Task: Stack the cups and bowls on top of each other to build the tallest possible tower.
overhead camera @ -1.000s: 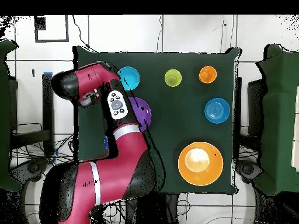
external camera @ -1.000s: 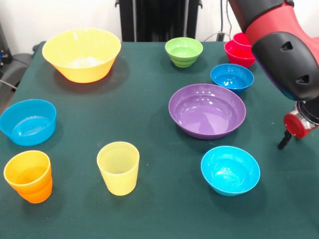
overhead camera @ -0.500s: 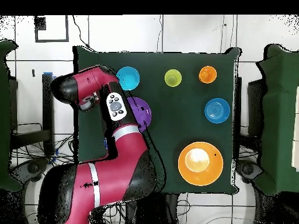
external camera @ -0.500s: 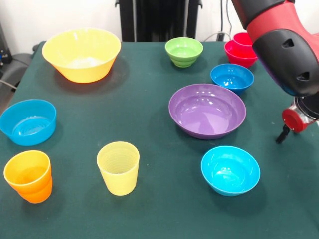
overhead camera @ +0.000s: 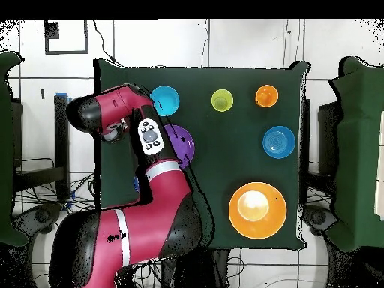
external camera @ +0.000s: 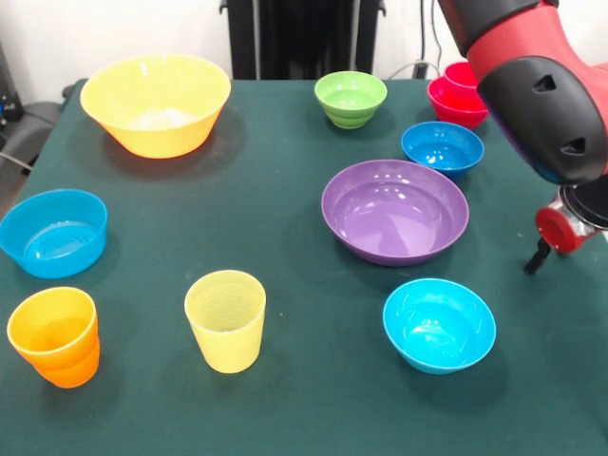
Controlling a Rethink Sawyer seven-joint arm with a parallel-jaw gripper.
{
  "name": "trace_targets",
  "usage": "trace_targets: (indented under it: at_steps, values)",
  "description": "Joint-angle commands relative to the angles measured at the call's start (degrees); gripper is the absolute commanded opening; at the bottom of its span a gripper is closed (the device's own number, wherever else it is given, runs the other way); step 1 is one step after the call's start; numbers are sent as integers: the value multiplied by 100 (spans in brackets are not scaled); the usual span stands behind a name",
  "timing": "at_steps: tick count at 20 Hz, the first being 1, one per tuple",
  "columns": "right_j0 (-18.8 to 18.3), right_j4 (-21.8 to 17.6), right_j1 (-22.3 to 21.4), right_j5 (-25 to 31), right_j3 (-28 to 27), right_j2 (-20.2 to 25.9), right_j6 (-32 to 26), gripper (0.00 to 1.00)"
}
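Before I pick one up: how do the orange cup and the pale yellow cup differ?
The orange cup has smooth walls and stands by the table's edge; the pale yellow cup shows fine ribs inside and stands further in, toward the cyan bowl. Both are upright and empty, but the orange one looks like two nested cups.

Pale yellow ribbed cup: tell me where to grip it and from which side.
Grip the pale yellow cup by its rim, coming straight down from above. It stands upright and open-mouthed with bare table all around, so one finger could probably go inside the wall and one outside.
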Motion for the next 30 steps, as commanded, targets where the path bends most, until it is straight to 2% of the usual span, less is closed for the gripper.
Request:
trace_targets:
  at_steps: [1, 11, 21, 23, 26, 30]
  values:
    - [-312, -183, 300, -705, 567, 37, -610, 100]
    - [-396, -127, 360, -857, 565, -19, -717, 100]
    - [-471, -76, 355, -529, 409, 27, -1032, 100]
    - [-520, -59, 215, -515, 612, 5, -1033, 100]
    - [-561, -83, -119, -718, 1179, -157, -701, 100]
    - [-580, -118, -196, -808, 1472, -265, -451, 100]
